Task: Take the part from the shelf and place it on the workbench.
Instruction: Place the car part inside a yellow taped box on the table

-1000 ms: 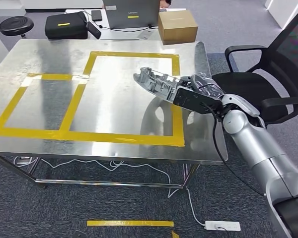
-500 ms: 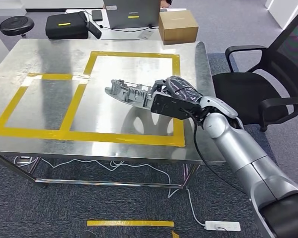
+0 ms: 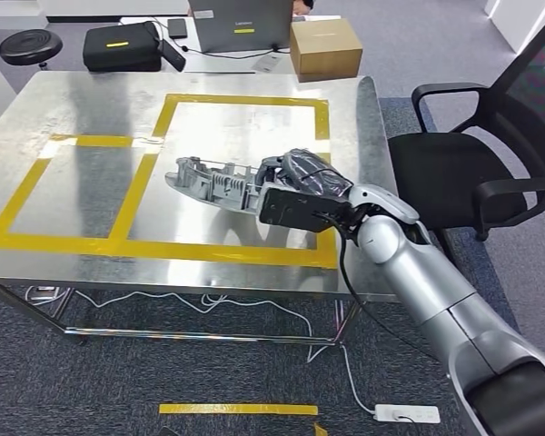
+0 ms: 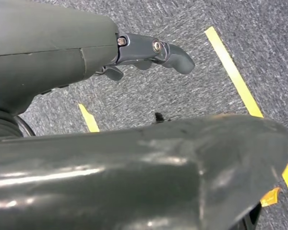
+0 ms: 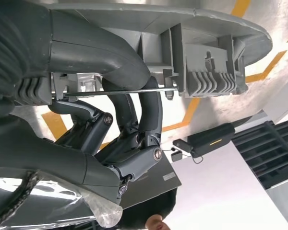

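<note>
Right robot hand is gripping grey part above desk, inside yellow tape square; lowering it level before releasing seems wise. Left robot hand is hanging slack, fingers apart.

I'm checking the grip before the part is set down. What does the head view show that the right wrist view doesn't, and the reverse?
Head view alone: the whole steel workbench with its yellow tape rectangles, the part over the larger rectangle, the office chair and the cardboard box.

Right wrist view alone: the fingers curled against the part around a thin metal rod.

Both: the grey part held by the right hand, above the taped tabletop.
</note>
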Controlling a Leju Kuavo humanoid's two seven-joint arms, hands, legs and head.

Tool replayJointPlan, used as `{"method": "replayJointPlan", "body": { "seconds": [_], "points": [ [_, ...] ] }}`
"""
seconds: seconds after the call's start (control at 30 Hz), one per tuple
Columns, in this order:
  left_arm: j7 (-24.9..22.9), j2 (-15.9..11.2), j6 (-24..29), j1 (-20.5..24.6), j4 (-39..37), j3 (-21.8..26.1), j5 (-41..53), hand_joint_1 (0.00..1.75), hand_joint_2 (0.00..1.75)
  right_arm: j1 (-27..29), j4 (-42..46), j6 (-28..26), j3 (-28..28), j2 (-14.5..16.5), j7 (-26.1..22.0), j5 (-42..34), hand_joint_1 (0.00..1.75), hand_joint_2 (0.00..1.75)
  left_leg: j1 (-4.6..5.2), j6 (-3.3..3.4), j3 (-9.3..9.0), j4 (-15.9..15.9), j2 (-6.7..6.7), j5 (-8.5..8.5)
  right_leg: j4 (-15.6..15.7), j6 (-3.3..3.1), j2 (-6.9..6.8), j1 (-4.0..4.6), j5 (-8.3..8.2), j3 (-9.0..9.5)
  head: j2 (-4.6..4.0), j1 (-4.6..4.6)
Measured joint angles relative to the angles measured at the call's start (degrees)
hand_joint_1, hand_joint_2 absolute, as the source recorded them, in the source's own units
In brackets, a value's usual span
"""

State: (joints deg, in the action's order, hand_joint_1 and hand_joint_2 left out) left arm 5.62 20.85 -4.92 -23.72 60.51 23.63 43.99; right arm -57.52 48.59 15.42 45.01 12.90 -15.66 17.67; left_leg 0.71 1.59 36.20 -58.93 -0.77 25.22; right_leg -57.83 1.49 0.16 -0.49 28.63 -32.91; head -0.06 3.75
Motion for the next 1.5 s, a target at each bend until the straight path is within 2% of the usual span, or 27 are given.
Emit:
{"method": "replayJointPlan", "body": {
  "seconds": [0.37, 0.6, 1.0, 1.5],
  "points": [
    [4.02, -0.01, 1.33, 1.63, -1.12, 0.53, 0.42, 0.0, 0.0, -0.53, 0.29, -2.13, 0.43, -0.31, 2.02, -0.55, 1.75, 1.75, 0.0, 0.0, -0.01, 0.0, 0.0, -0.01, 0.0, 0.0, 0.01, 0.0, -0.01, 0.0, 0.01, -0.01],
    [2.07, -0.06, 1.07, 0.95, -1.14, 0.72, 0.28, 0.0, 0.0, -2.61, -1.3, -4.8, -0.22, -2.04, 2.45, 2.4, 1.75, 1.75, 0.02, 0.0, 0.0, 0.0, 0.01, 0.0, 0.0, 0.01, 0.03, 0.0, -0.02, -0.01, -0.01, 0.0],
    [0.84, -0.07, 0.98, -0.29, -0.51, 0.76, -1.04, 0.0, 0.0, -7.31, -1.99, -4.96, -3.35, -4.07, 3.63, 2.37, 1.75, 1.75, 0.0, 0.0, 0.0, 0.0, 0.01, 0.0, 0.01, 0.01, 0.03, -0.01, -0.02, -0.01, 0.01, 0.01],
    [1.5, -0.07, 0.74, 0.29, -0.51, 1.15, 0.08, 0.0, 0.0, -6.47, -1.99, -4.68, -3.75, -4.2, 2.4, 2.55, 1.75, 1.75, 0.0, 0.0, 0.0, 0.0, 0.01, 0.0, 0.01, 0.01, 0.03, -0.01, -0.01, -0.01, 0.01, 0.01]
  ]
}}
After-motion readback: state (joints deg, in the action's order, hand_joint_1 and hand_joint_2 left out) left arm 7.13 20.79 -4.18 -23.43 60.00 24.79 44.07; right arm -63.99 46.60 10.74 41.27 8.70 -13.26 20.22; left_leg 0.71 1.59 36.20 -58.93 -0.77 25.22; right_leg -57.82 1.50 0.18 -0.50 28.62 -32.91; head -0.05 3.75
